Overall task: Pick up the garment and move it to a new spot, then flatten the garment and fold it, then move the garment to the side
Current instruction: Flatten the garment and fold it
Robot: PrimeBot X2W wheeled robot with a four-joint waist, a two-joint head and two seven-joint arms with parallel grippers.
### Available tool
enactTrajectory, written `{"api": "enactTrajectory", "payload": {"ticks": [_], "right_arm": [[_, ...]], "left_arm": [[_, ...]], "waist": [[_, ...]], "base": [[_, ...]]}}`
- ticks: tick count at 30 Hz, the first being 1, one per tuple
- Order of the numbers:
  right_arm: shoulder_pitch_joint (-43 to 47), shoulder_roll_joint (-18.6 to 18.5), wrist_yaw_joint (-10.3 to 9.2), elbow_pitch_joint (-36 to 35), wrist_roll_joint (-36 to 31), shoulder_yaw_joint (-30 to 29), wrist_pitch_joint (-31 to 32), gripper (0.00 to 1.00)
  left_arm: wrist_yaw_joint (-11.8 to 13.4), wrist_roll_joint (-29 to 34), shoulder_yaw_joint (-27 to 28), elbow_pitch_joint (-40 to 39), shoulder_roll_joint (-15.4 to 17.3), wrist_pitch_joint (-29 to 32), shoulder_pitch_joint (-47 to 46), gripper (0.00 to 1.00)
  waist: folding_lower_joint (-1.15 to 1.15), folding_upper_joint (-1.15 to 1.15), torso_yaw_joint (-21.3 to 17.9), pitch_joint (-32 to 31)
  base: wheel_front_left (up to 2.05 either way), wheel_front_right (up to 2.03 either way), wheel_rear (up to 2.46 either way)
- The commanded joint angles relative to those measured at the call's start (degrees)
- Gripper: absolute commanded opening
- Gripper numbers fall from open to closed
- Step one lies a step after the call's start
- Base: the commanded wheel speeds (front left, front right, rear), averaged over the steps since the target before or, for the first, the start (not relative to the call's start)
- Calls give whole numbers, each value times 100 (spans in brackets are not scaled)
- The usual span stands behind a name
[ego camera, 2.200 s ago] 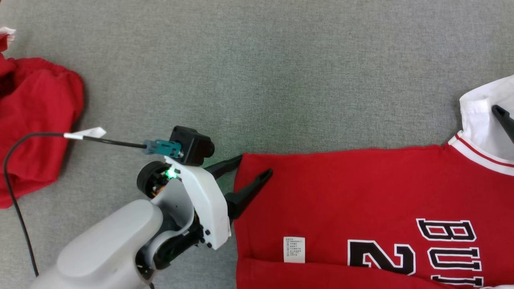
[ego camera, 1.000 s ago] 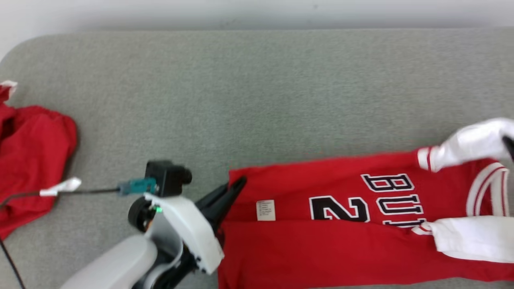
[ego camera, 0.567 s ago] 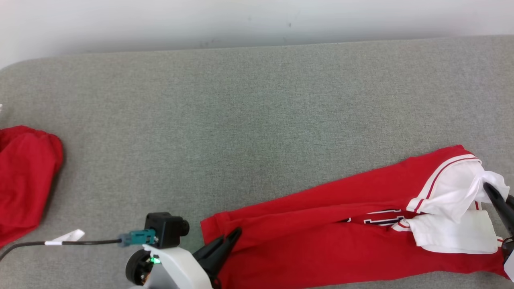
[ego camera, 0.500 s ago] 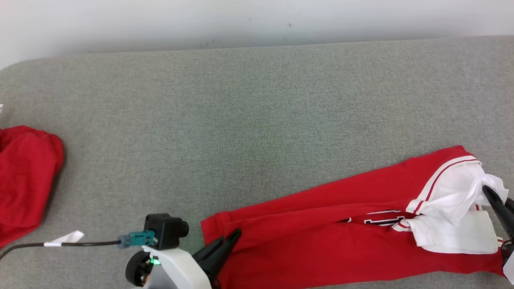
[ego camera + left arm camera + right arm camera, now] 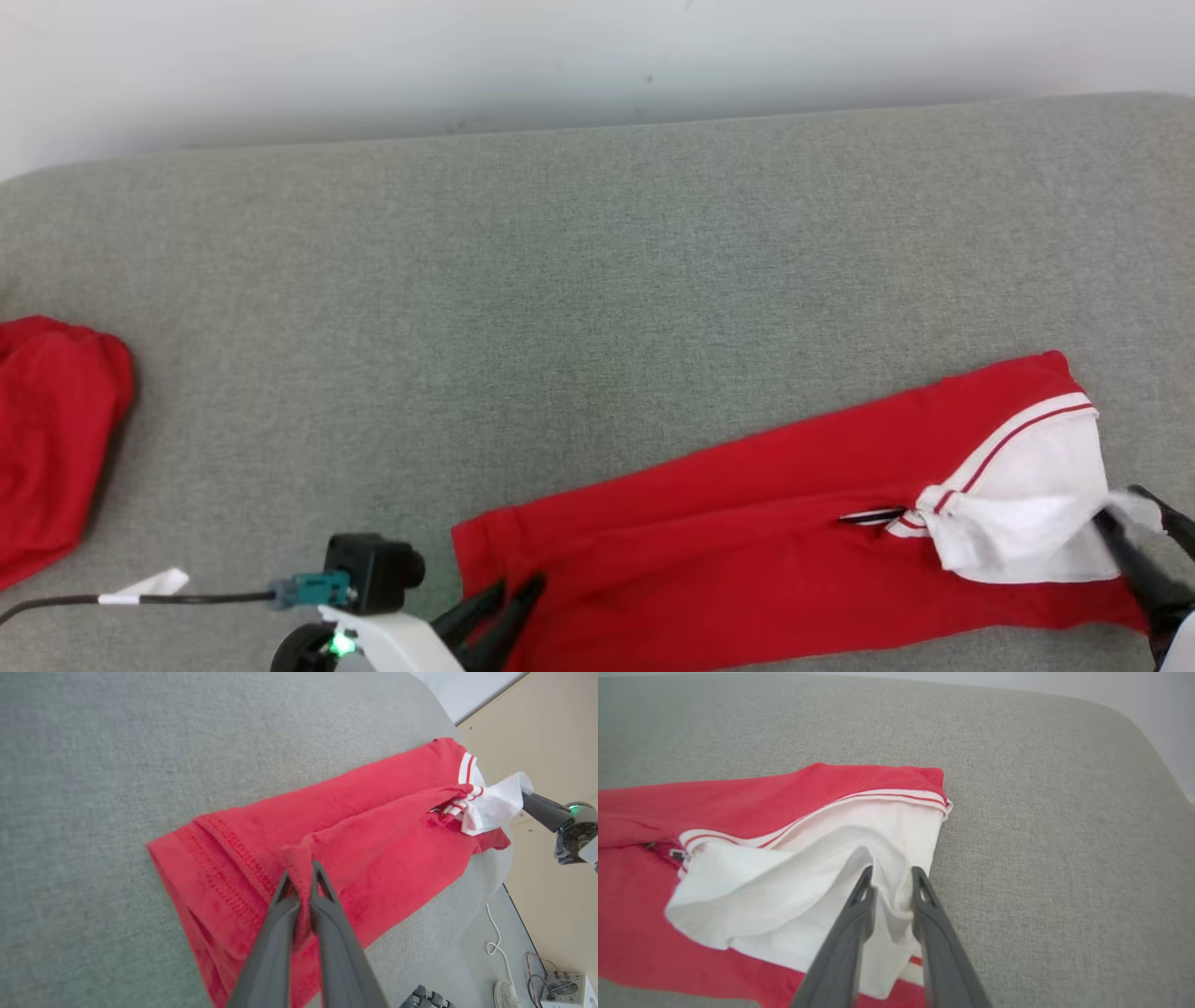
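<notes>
Red white-sleeved cloth jersey [image 5: 747, 551], mid-fold; our left tool [image 5: 301, 870] clamps its hem, right tool [image 5: 892, 875] its sleeve; we'd likely release next.

Garment [image 5: 728, 569] on table [image 5: 579, 280], front right; second cloth [image 5: 51, 448], apparently bunched, well apart at left edge.

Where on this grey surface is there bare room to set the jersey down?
Bare: the stretch between the red cloth and the jersey, and the far band along the wall. Crowded: the near right, where the left gripper and right gripper hold it.
</notes>
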Motion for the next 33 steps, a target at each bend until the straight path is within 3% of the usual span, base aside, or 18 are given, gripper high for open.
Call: {"api": "enactTrajectory", "payload": {"ticks": [1, 5, 11, 18, 22, 33], "right_arm": [[87, -66, -2, 26, 58, 18, 38, 100], [265, -179, -2, 82, 127, -16, 116, 100], [583, -230, -2, 98, 272, -495, 59, 100], [820, -228, -2, -131, 331, -1203, 299, 100], [803, -50, -2, -276, 297, -1457, 605, 100], [310, 803, -2, 456, -336, -1215, 1260, 100]], "left_arm": [[30, 105, -26, 35, 73, 17, 99, 100], [219, 216, 0, 104, 148, -190, 261, 100], [724, 598, 509, 240, -68, -1387, 639, 100], [1144, 2103, 1440, 114, -625, -1556, 1189, 100], [1026, 3012, 1899, -2, -1030, -1559, 1588, 100], [92, 4152, 2813, 225, -1944, -1560, 2066, 100]], "waist": [[0, 0, -12, -19], [0, 0, -24, -94], [0, 0, -3, -246], [0, 0, 62, -439], [0, 0, 97, -480], [0, 0, 291, -369]], "base": [[0, 0, 0], [0, 0, 0], [0, 0, 0], [0, 0, 0], [0, 0, 0], [0, 0, 0]]}}
